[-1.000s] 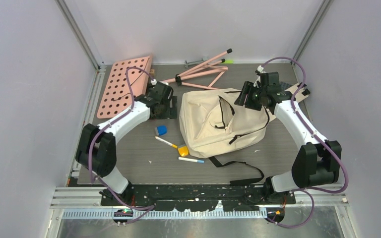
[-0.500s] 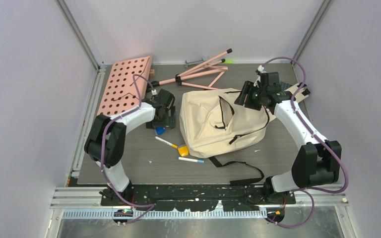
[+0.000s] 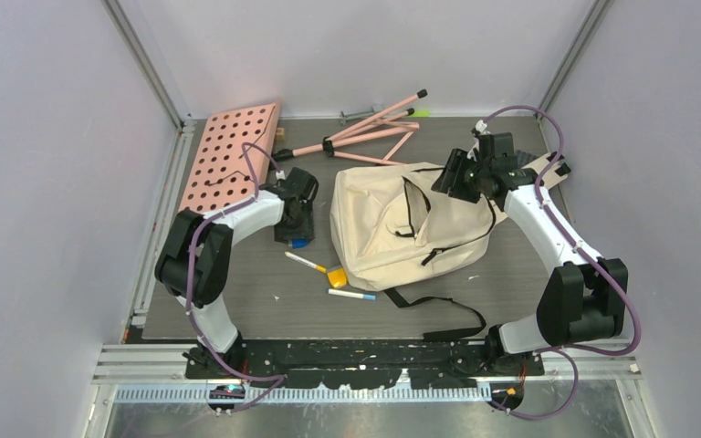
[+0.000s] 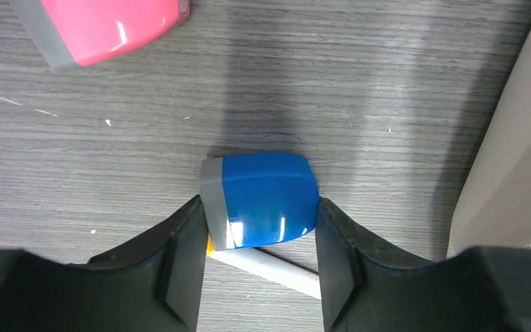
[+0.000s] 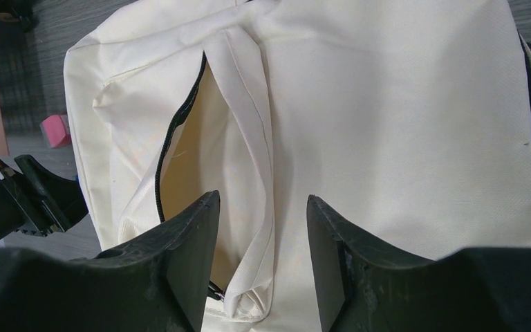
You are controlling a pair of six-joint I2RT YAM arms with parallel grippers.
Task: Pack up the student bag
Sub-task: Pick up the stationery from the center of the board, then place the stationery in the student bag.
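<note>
My left gripper (image 4: 257,209) is clamped on a blue block (image 4: 263,197). One finger presses its grey end and the other its blue side, and the block sits on the grey surface (image 3: 237,301) left of centre in the overhead view. A white marker (image 4: 269,266) pokes out from under the block at the bottom of the left wrist view. A pink block (image 4: 104,28) lies in the upper left corner of that view, well apart from the blue one.

The student bag (image 3: 402,228) lies flat on the surface, centre to right of centre in the overhead view, with its black strap (image 3: 438,315) trailing toward the bottom of the frame. One zipper is open. In the right wrist view the slit runs down the left half of the frame and shows cream inner cloth; I cannot tell what lies deeper in.

My right gripper (image 5: 261,200) hangs over the bag's upper right corner with its jaws apart. They straddle a raised fold of cloth beside the slit without pinching it.

A yellow block (image 3: 337,276) and one more marker (image 3: 306,262) (image 3: 351,295) lie on the surface just left of the bag. A pink perforated board (image 3: 228,155) sits in the upper left, and a folded pink stand (image 3: 365,132) lies along the top edge.
</note>
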